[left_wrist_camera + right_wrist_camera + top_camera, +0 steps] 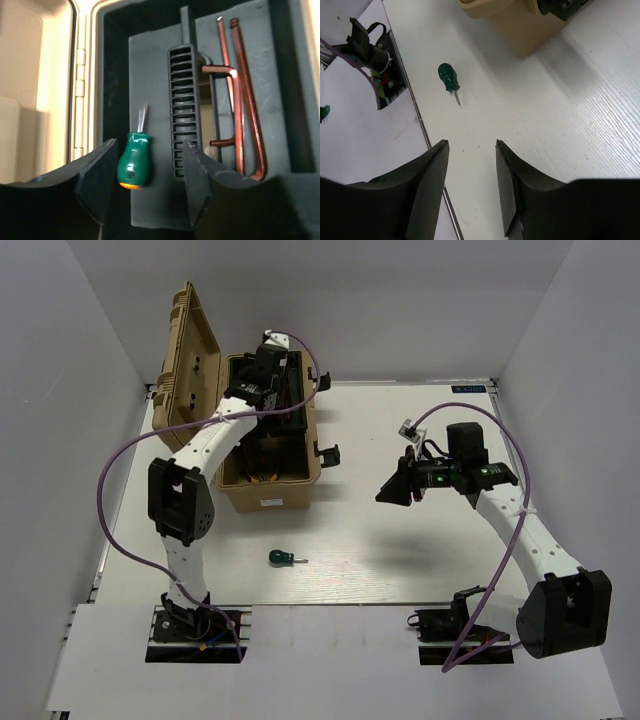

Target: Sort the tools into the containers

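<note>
While the left gripper (150, 145) hangs, fingers (95, 175) apart, over a screwdriver (133, 162) in the tray (155, 75), holding nothing, the right gripper (472, 145) gapes empty above the bench (560, 125).

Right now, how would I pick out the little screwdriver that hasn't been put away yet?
Find the open tan case at the left of the white table. Just in front of it, toward the table's near edge, a stubby green-handled screwdriver lies alone on the bare surface. Its twin, by contrast, lies inside the case's dark tray.
</note>
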Controlling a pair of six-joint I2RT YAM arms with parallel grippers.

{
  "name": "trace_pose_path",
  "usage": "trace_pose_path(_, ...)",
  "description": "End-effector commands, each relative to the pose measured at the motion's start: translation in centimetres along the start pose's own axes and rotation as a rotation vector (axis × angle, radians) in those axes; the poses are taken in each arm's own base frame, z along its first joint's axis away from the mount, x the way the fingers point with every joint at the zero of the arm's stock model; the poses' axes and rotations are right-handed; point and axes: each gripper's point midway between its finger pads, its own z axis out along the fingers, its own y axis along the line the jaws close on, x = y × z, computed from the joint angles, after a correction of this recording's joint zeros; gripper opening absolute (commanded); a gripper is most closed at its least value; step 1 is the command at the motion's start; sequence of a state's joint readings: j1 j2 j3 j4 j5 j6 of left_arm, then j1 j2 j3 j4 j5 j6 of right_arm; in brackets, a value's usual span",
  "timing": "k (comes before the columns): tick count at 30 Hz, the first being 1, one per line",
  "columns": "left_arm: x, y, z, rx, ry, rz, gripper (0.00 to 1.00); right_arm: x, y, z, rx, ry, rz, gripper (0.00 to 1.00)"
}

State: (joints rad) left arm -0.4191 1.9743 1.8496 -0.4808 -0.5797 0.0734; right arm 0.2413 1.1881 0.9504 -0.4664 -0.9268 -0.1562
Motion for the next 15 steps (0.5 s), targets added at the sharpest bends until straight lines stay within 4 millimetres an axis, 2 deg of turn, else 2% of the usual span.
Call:
trace_pose_path(1,-5.8,1.5,-4.4,0.043,-0.118,-0.040,0.66,-0.3,0.6,-0.2,-0.030,-0.013,-0.026,0.49)
trace_pose_path(4,-6.9,2.3,-7.0,0.097,-0.149,-0.052,0.68,0.1,1.2,-0.1,-0.084,-0.005,-0.074,0.51)
trace_pose_path(5,-7.2,2.1,-8.1,0.129,-0.165,-0.062,0.63,0.3,1.7,-0.1,-0.108,0.001,-0.092,0.51)
trace_pose_path(6,-7.3,2.7,-10.3,0.168,-0.188,-0.084,0.39,0.9,3.0,-0.1,-0.182,0.015,-0.067,0.49)
trace_pose_path(7,-7.3,1.7,-11.7,0.267,-0.208,-0.080,0.20,1.0,3.0,0.0,-0.202,0.014,-0.135,0.47)
trace_pose_path(8,-7.6,1.6,-13.0,0.317,-0.241,-0.098,0.04,1.3,3.4,0.2,-0.223,0.019,-0.140,0.43)
trace_pose_path(9,-5.6,0.1,-13.8,0.389,-0.213,-0.085,0.00,1.8,4.1,0.8,-0.258,0.041,-0.155,0.33)
trace_pose_path(10,-6.3,-0.4,-17.4,0.530,-0.273,-0.088,0.00,2.4,4.1,1.1,-0.263,0.059,-0.175,0.27)
trace_pose_path(11,-4.2,-1.5,-18.0,0.597,-0.246,-0.079,0.00,2.6,4.2,1.5,-0.266,0.073,-0.188,0.22)
trace_pose_path(12,-3.3,-2.3,-19.8,0.670,-0.253,-0.067,0.00,3.5,4.8,2.7,-0.269,0.121,-0.233,0.12)
trace_pose_path(13,-2.8,-3.4,-22.0,0.795,-0.281,-0.057,0.06,4.1,4.7,3.4,-0.271,0.147,-0.245,0.09)
trace_pose_path(14,-3.0,-1.9,-25.6,0.842,-0.368,-0.055,0.14,4.7,5.6,4.5,-0.299,0.177,-0.282,0.06)
trace_pose_path(15,-0.5,-3.3,-27.1,0.942,-0.376,-0.015,0.26,5.2,5.0,5.2,-0.250,0.215,-0.305,0.06)
